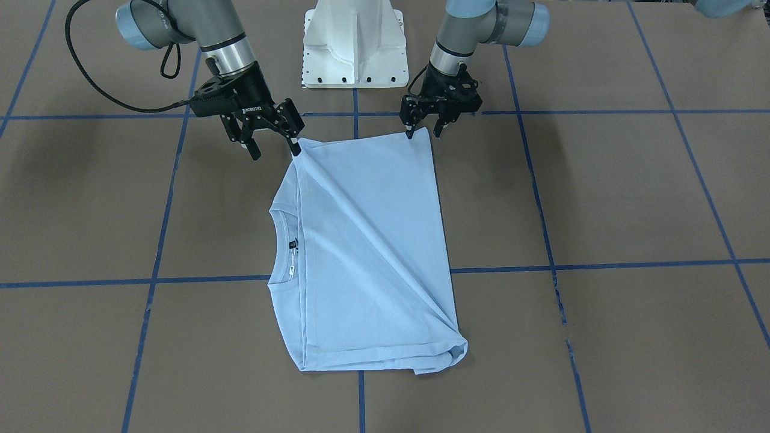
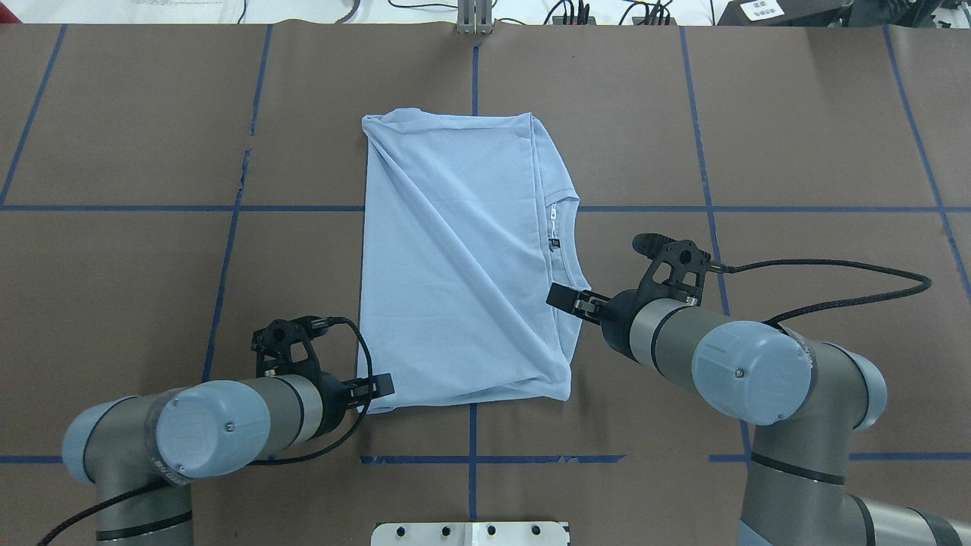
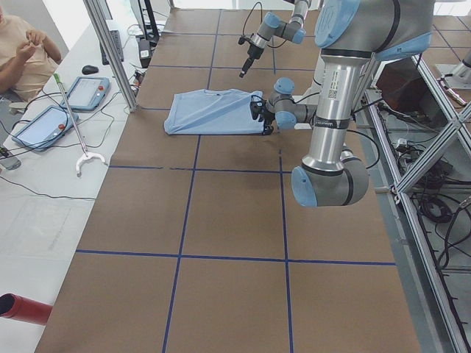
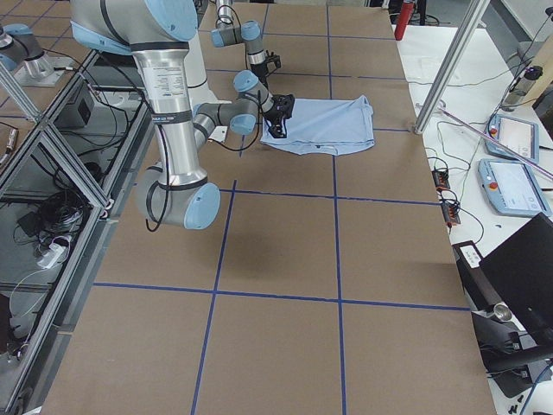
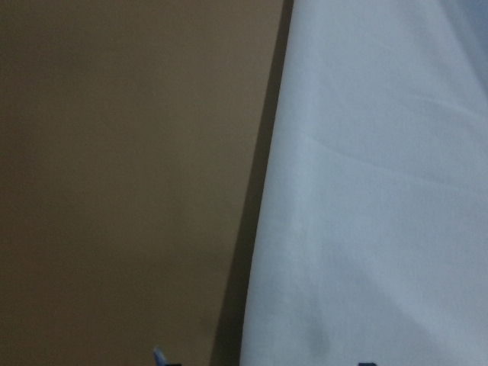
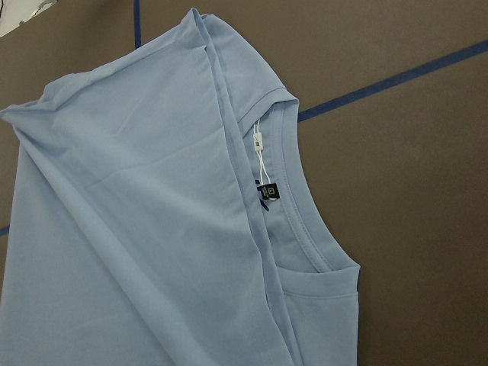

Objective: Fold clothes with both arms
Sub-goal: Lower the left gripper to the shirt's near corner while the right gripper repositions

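Note:
The pale light-blue T-shirt [image 1: 367, 240] lies folded on the brown table, with a diagonal crease across it. Its round collar and dark neck label [image 1: 293, 243] show; the chest print is hidden. My left gripper [image 1: 424, 132] is open, its fingers straddling the shirt's near hem corner, also seen from overhead [image 2: 383, 387]. My right gripper [image 1: 275, 150] is open; one fingertip [image 1: 295, 148] hovers above the near corner on the collar side, also seen from overhead [image 2: 565, 297]. The right wrist view shows the collar and label [image 6: 267, 191]. The left wrist view shows the shirt's edge [image 5: 381, 191].
The white pedestal base [image 1: 354, 42] stands behind the shirt between the arms. Blue tape lines [image 1: 601, 264] grid the brown table. In the exterior left view a person [image 3: 22, 44], tablets [image 3: 81, 92] and a metal post [image 3: 110, 51] are beyond the table's left edge.

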Controlling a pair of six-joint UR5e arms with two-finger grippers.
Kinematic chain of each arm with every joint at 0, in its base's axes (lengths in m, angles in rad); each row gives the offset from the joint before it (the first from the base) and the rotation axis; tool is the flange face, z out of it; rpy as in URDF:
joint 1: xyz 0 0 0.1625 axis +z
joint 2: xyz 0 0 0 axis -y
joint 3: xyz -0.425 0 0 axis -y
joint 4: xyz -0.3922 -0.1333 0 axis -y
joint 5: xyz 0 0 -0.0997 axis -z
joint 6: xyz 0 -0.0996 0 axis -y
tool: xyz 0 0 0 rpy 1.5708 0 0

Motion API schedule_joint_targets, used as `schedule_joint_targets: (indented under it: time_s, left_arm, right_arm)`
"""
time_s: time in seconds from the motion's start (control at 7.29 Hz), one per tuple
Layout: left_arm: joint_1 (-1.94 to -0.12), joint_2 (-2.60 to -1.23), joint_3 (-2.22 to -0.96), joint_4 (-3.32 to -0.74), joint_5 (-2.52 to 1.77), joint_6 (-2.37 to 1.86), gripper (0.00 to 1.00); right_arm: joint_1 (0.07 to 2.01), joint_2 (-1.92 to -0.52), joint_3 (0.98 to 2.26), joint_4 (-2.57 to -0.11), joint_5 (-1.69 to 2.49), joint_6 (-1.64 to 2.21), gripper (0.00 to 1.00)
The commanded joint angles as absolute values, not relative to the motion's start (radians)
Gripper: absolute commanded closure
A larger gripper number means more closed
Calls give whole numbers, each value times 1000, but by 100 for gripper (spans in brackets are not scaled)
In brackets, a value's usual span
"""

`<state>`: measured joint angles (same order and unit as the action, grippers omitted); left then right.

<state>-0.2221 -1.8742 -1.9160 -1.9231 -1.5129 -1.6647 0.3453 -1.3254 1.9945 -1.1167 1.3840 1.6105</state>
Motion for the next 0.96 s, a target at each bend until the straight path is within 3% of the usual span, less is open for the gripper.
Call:
schedule_joint_targets:
  time_s: [0.0, 0.14, 0.69, 0.82]
  left_arm:
    - [-221, -1881, -1907, -1916, -1513, -1661, 39]
    - [-219, -1882, -1904, -1916, -1513, -1661, 45]
    - [-219, -1885, -1896, -1917, -1516, -1661, 45]
    - [-219, -1887, -1896, -1917, -1517, -1661, 64]
  right_arm:
    - [345, -1325, 1994, -1117, 1384, 1611, 0]
    - [345, -1325, 1994, -1117, 1384, 1611, 0]
    - [344, -1325, 1987, -1117, 1382, 1611, 0]
    - [344, -1324, 1982, -1117, 1382, 1611, 0]
